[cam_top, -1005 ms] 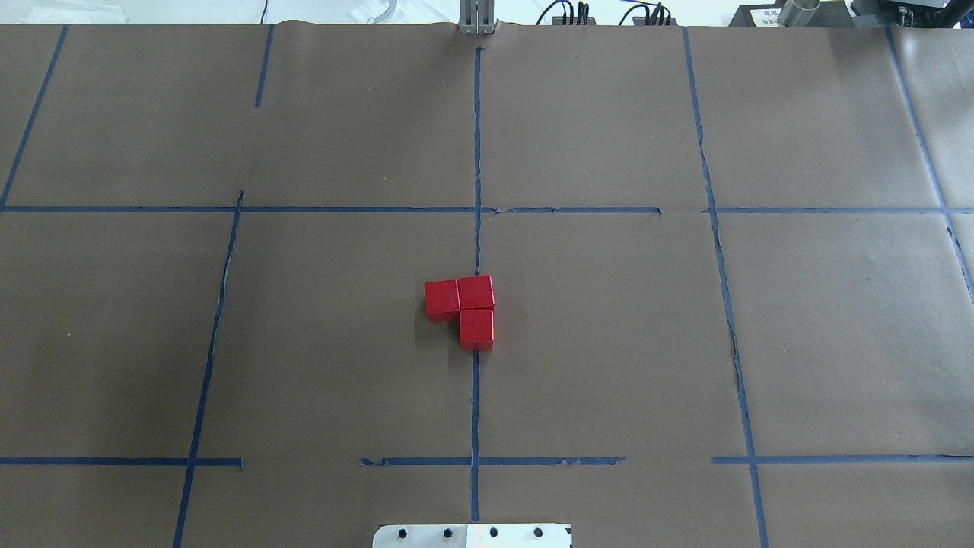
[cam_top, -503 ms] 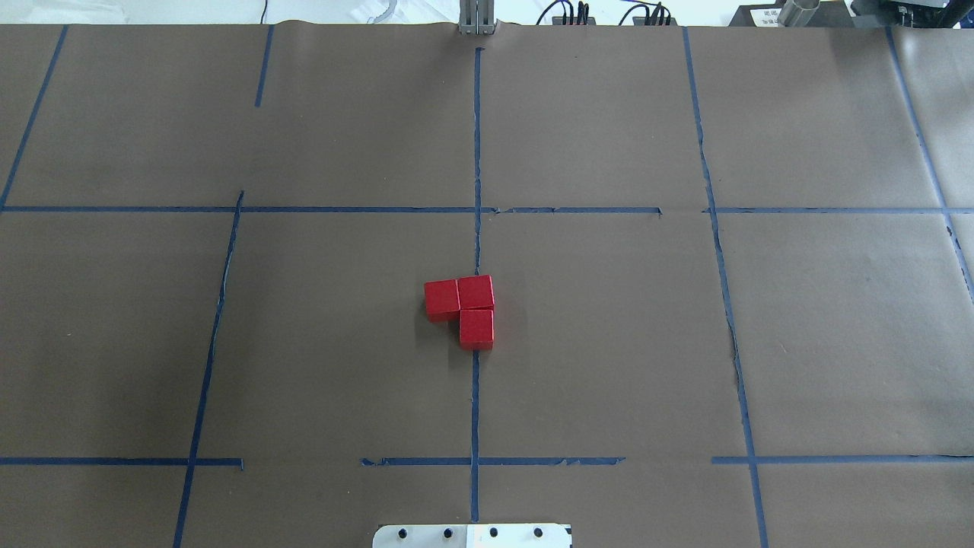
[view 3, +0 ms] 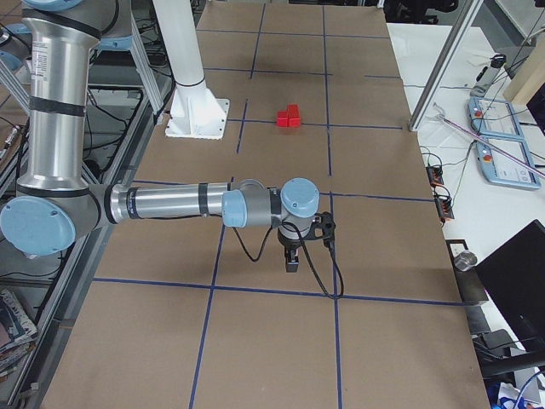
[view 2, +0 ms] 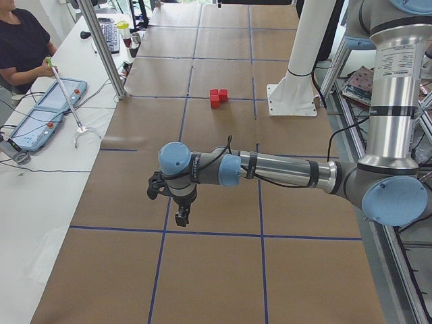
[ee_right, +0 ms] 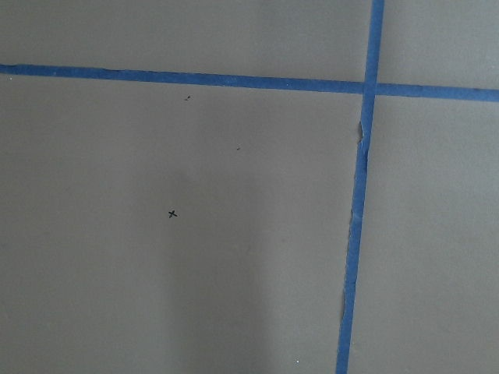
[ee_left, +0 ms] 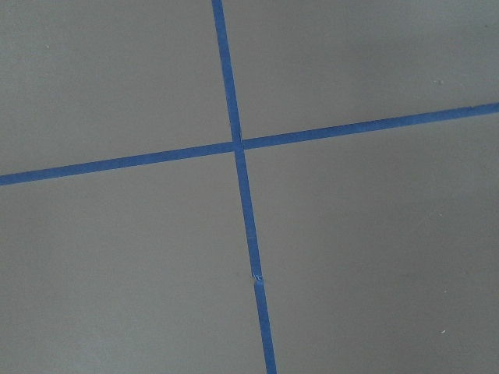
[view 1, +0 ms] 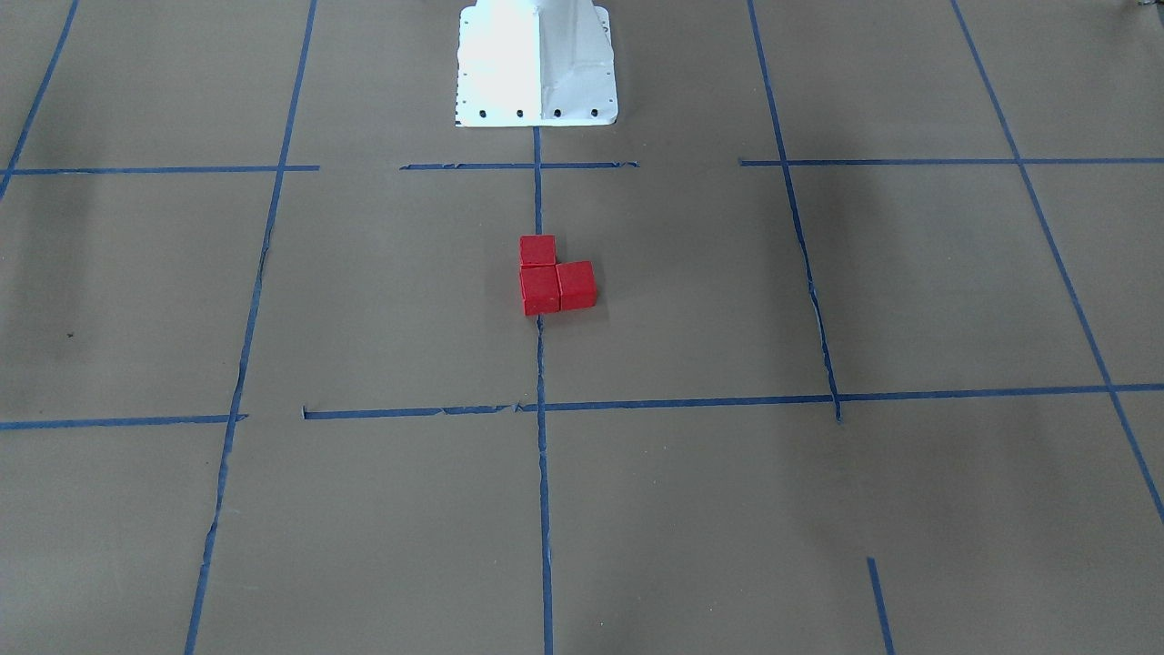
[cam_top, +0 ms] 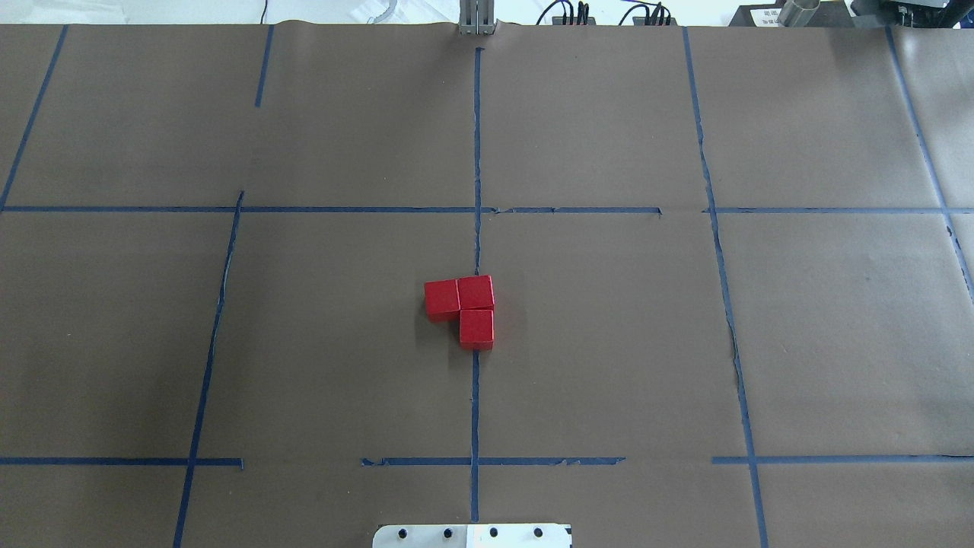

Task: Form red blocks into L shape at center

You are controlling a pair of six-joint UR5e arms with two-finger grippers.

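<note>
Detail at the arm tips is poor: the left gripper (view 2: pixel 182 217) shows only in the exterior left view and the right gripper (view 3: pixel 291 260), but for its tip, only in the exterior right view. Each is a small dark shape pointing down from a horizontally stretched silver-and-blue arm, and I cannot tell whether either is spread or closed. Both hang over the brown paper-covered table (cam_top: pixel 609 342), well apart from the three small bright red matte cubes, the red blocks (cam_top: pixel 466 308). The red blocks lie at the table's centre, touching one another in an L. In the overhead view two sit side by side, and the third touches the right-hand one on the side nearer the robot. The corner cube and the third one cover part of the central line of thin blue tape (cam_top: pixel 475 403). The front-facing view shows the same L turned half around, with the single cube toward the white metal base plate (view 1: pixel 536 64), which both views cut off at the frame edge. Only the side views show the white column (view 2: pixel 307 40) rising from that plate. The exterior left view alone catches a seated operator in a dark top (view 2: pixel 20 40), cropped at the frame's edge. Both wrist views show just paper and crossing tape, the right one also a tiny black x mark (ee_right: pixel 172 213).
</note>
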